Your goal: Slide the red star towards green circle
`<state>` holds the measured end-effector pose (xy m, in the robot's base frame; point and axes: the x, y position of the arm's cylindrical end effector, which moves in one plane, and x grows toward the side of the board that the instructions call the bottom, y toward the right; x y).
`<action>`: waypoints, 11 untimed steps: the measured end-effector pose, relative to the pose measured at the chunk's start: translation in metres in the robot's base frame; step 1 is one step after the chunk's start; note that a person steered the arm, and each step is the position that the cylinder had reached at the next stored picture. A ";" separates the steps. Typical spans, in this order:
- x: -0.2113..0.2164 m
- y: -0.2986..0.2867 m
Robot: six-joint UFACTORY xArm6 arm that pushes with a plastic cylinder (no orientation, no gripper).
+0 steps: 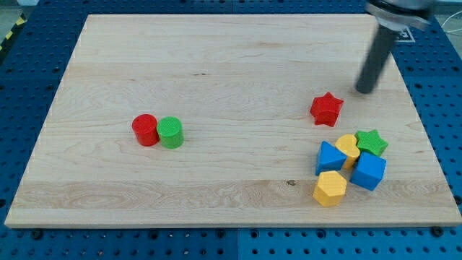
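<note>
The rod's tip (366, 90) rested on the board up and to the view's right of the red star (326, 109), near it but not touching; it held nothing, being only a bare rod. The star sat just above a cluster of blue, yellow and green blocks (350, 166). The green circle (171, 133) lay well apart toward the view's left, touching a red cylinder (145, 130). The push looked barely begun; nearly the whole slide remained.
</note>
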<state>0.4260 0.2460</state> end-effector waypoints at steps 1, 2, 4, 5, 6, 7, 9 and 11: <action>0.031 0.000; 0.032 -0.053; 0.009 -0.133; -0.024 -0.139; -0.027 -0.171; -0.023 -0.202; 0.010 -0.193; 0.051 -0.189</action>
